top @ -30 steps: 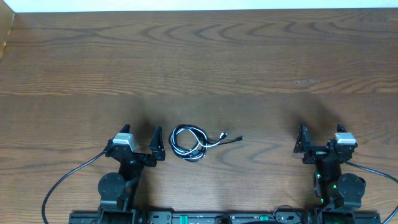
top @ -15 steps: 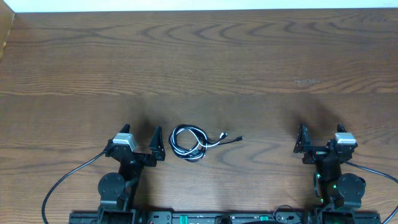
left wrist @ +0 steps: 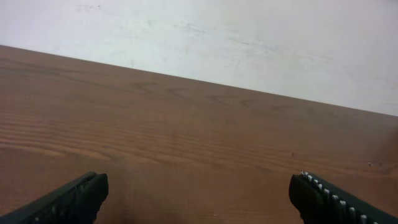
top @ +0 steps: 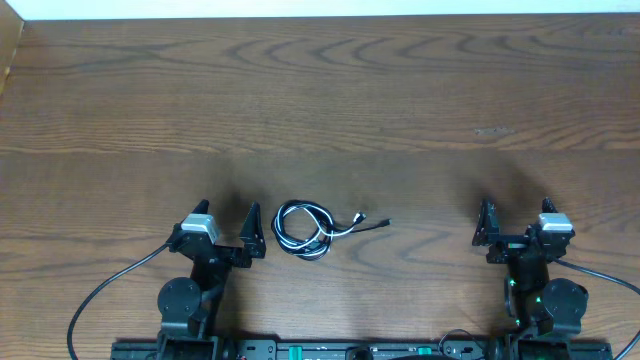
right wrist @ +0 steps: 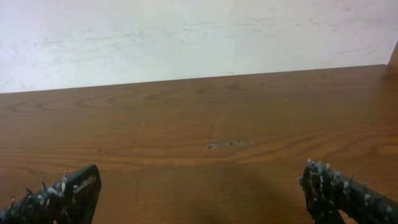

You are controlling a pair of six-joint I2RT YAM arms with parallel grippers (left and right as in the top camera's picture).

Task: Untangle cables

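Left pincer [top: 227, 214] spread wide, empty, raised at the near edge of the table [top: 330, 90]. Right pincer [top: 515, 213] likewise released, empty. The cables [top: 303, 229] lie coiled together just beside the left pincer, plug ends trailing rightward. Untangling apparently not begun. Next move, likely: left reaches over and grips one loop.

The black left arm [top: 185, 290] is folded back over its base. Its black two-finger left gripper [top: 228, 216] is pointed forward, jaws spread wide, with nothing held. The black right arm [top: 545, 292] is folded likewise. Its black two-finger right gripper [top: 516, 214] is spread equally wide, and nothing is gripped between the ribbed fingertips [right wrist: 79, 186].
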